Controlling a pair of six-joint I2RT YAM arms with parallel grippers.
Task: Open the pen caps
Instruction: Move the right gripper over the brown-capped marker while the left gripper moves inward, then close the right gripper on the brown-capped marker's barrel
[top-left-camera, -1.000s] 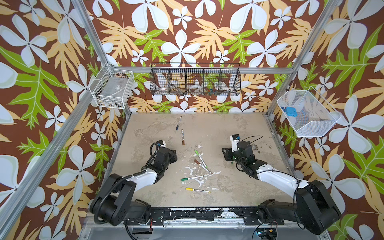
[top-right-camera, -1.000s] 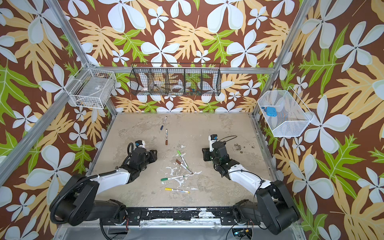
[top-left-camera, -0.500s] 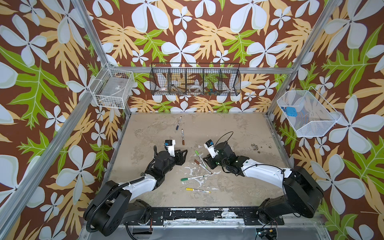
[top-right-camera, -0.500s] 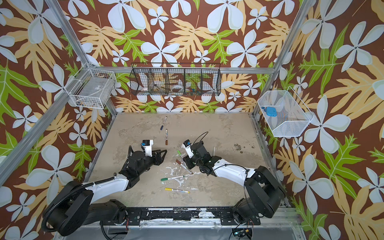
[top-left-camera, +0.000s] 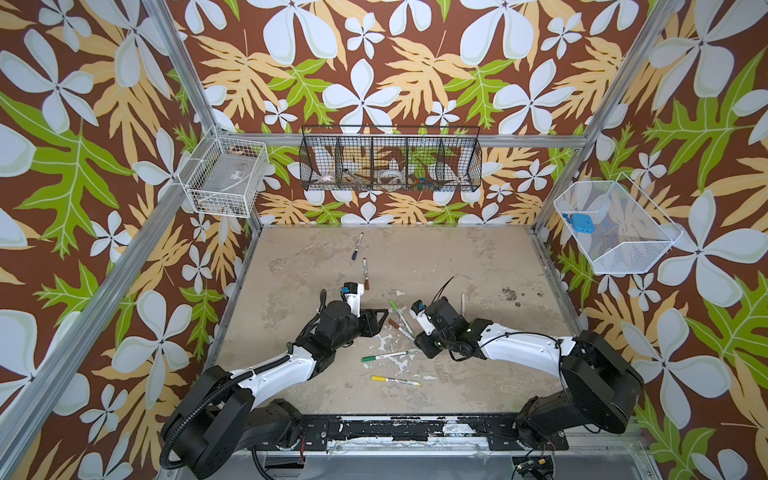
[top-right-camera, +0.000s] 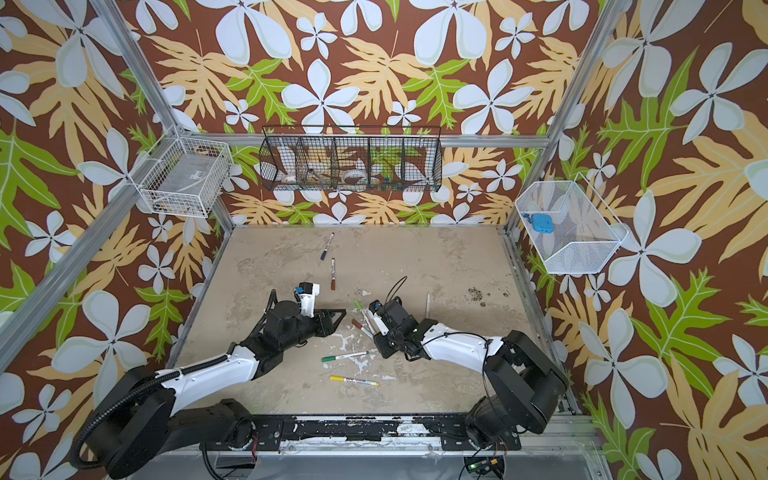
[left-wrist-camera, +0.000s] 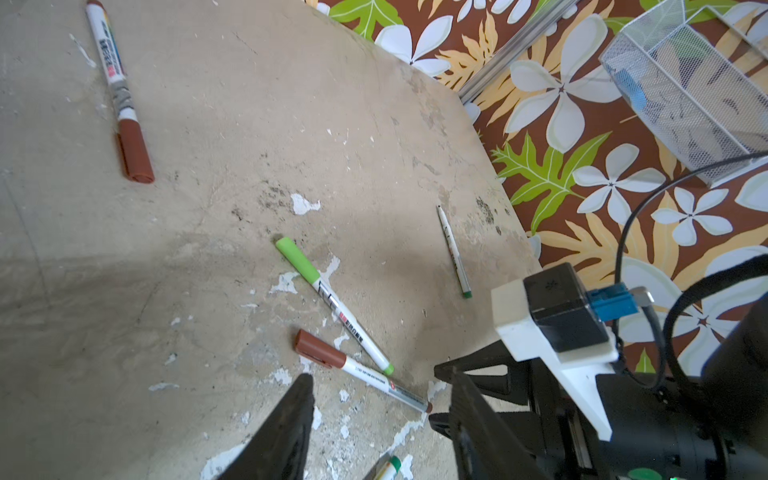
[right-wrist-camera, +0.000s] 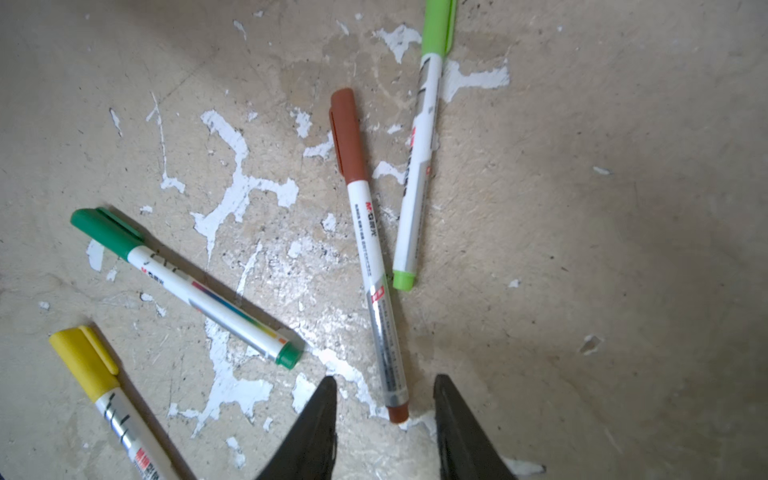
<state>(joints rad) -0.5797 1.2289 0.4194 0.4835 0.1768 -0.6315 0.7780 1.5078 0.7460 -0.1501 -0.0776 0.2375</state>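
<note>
Several capped markers lie mid-table. In the right wrist view I see a brown cap (right-wrist-camera: 347, 133), a light green cap (right-wrist-camera: 436, 27), a green cap (right-wrist-camera: 104, 228) and a yellow cap (right-wrist-camera: 83, 361), all on their barrels. My right gripper (right-wrist-camera: 385, 379) is open, and the brown marker's tail end (right-wrist-camera: 397, 413) lies between its fingers, untouched. My left gripper (left-wrist-camera: 380, 395) is open too, well above the table just short of the same brown marker (left-wrist-camera: 361, 370), facing the right gripper (top-left-camera: 417, 337). Farther back lie a blue-capped marker (top-left-camera: 356, 246) and another brown-capped one (top-left-camera: 365, 274).
A thin capless barrel (top-left-camera: 462, 301) lies behind the right gripper. On the back wall hangs a black wire basket (top-left-camera: 390, 166), with white wire baskets at the left (top-left-camera: 226, 178) and right (top-left-camera: 615, 228). The table top (top-left-camera: 478, 257) is worn, with white chips.
Both arms have swung in from the sides to the markers in the middle. The left gripper moved right and the right gripper moved left, and they now face each other across the brown marker.
</note>
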